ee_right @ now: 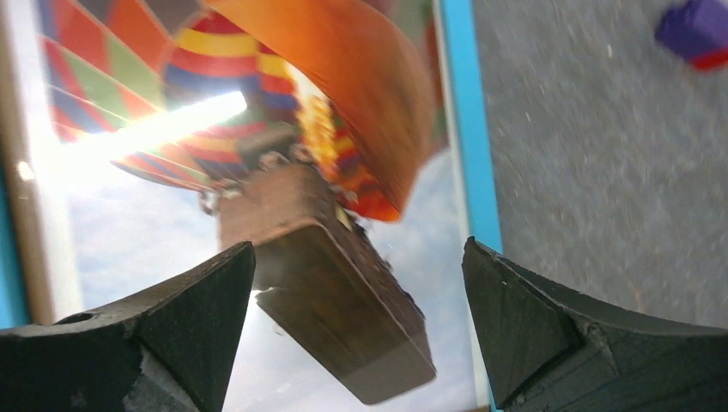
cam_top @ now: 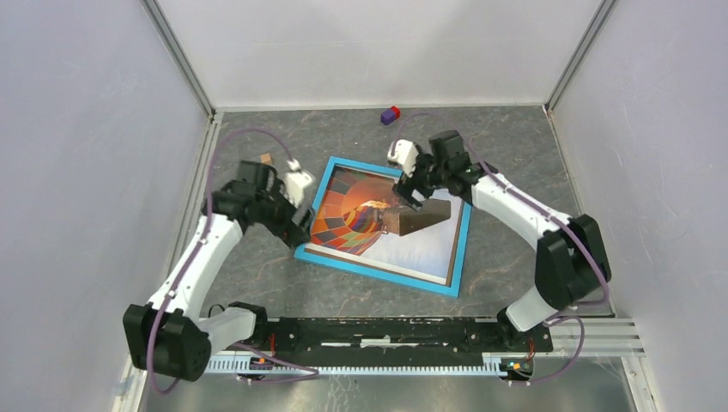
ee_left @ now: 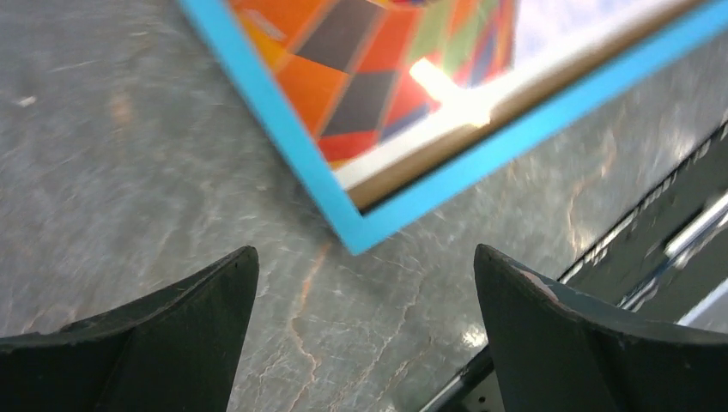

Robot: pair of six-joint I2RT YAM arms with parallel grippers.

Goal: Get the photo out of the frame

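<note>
1. Frame (cam_top: 375, 269): rectangular with a thin bright-blue border. It lies flat and face up in the middle of the table (cam_top: 326, 129), askew to the table's edges, between the two arms.
2. Photo (cam_top: 343, 225): a hot-air balloon in orange, red and blue panels with a brown wicker basket, against blue sky and white cloud. It sits inside the frame and fills it. A bright streak of glare crosses it in both wrist views.
3. Left fingers (ee_left: 172, 343): spread wide with nothing between them. They are over bare table just off the frame's near-left corner and apart from it.
4. Right fingers (ee_right: 172, 343): spread wide and holding nothing. They are above the photo at the wicker basket, close to the frame's far border. They do not touch the surface.
5. Block (cam_top: 391, 114): small, purple with a red end. It is on the table by the far wall, well apart from the frame.
6. Small brown piece (cam_top: 266, 158): on the table beyond the left arm, too small to identify.
7. Table: a grey, marbled surface.
</note>
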